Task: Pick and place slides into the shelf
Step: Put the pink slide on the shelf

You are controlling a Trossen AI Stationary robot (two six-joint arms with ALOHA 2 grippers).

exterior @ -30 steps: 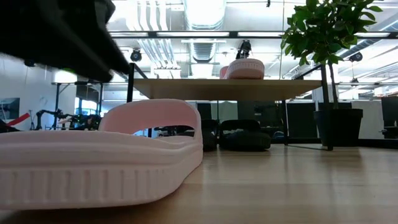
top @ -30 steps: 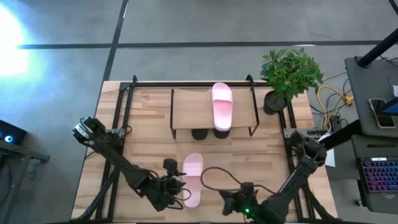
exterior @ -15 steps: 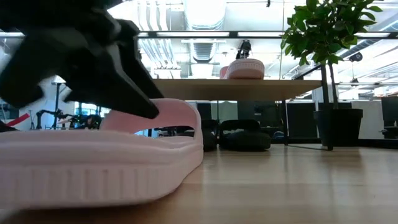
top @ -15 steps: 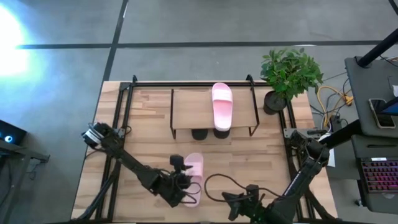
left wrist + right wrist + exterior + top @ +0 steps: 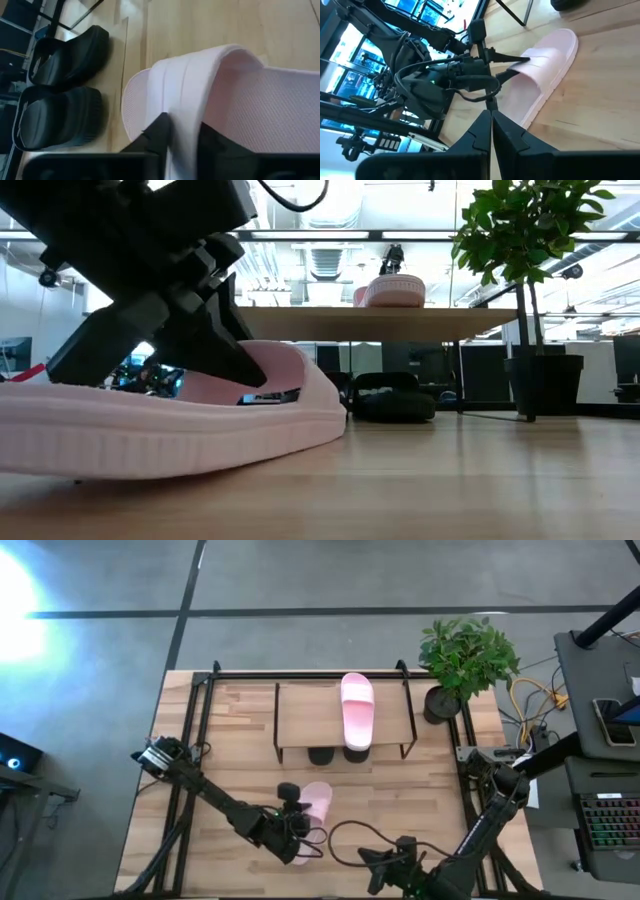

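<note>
We see one light pink slide (image 5: pixel 313 808) lying on the wooden tabletop (image 5: pixel 240 750) near its front edge, toe toward the shelf (image 5: pixel 305 712). The left gripper (image 5: pixel 296 827) is closed on that slide's broad strap: in the left wrist view one dark finger (image 5: pixel 159 131) sits over the outside of the strap and the other goes under it, and the right wrist view shows the same pinch from the side. In the low view the slide (image 5: pixel 170 420) looks slightly tipped, its heel end a little off the wood while the toe end rests on it. The second pink slide (image 5: pixel 357 710) lies on the shelf's light top board, on its right half, overhanging the front edge a bit. Both black slides (image 5: pixel 60 90) sit side by side on the tabletop under the shelf; from above we only catch their front ends (image 5: pixel 321 754). Our right gripper (image 5: pixel 491 131) hangs well above the front edge of the table, just right of the held slide, with its two fingers pressed together and nothing between them. A potted plant (image 5: pixel 465 658) stands at the shelf's right, at the back right corner of the tabletop.
</note>
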